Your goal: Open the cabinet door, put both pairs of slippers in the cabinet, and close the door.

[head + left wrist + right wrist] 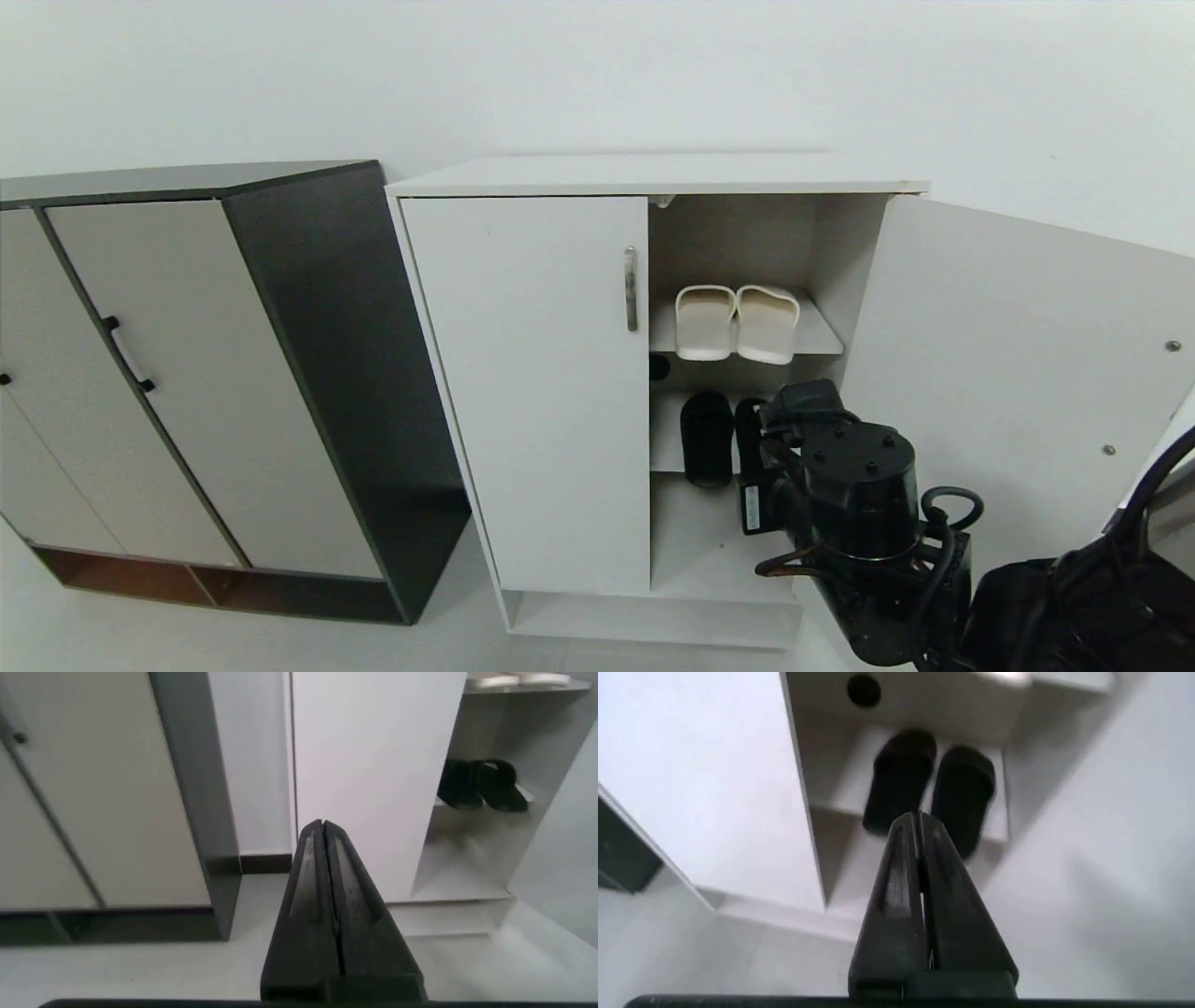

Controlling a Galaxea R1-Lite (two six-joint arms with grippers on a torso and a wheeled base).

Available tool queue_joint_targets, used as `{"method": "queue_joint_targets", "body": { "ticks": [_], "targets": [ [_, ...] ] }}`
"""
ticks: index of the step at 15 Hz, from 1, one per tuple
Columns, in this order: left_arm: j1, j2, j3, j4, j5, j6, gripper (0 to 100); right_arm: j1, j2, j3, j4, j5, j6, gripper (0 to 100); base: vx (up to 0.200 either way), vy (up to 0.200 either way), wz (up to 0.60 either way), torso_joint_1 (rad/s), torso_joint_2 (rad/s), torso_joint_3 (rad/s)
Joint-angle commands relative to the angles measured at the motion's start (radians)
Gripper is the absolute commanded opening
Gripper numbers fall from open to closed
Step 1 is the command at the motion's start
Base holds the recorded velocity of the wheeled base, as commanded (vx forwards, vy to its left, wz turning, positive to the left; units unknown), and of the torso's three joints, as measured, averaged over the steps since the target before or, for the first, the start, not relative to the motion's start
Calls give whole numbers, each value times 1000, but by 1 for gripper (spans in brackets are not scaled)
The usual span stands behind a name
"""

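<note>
Right gripper [922, 821] pressed together, empty, near black slippers [901, 779] on middle shelf [839, 777]; left gripper [323, 827] pressed together too. Head view: white slippers [738, 322] on upper shelf [820, 336], cabinet door [1008, 373] open.

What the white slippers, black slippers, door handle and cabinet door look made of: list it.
White slippers: likely moulded foam or rubber; smooth, matte, thick one-piece look.
Black slippers: probably similar soft moulded material; matte, no seams visible.
Door handle: seems metal; grey with a bright glint.
Cabinet door: looks like white laminated board; flat, even, matte.
</note>
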Motion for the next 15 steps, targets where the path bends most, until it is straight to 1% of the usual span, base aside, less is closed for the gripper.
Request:
{"method": "queue_joint_targets", "body": {
  "ticks": [1, 5, 15],
  "targets": [
    [0, 0, 0, 0, 0, 0, 0, 1, 4, 3, 0, 1, 0, 0, -200, 0, 0, -2, 2, 2],
    [0, 0, 0, 0, 0, 0, 0, 1, 6, 3, 0, -1, 0, 0, -200, 0, 0, 1, 2, 5],
    [0, 0, 0, 0, 0, -2, 0, 1, 13, 4, 0, 3, 0, 0, 0, 0, 0, 0, 0, 0]
  ]
}}
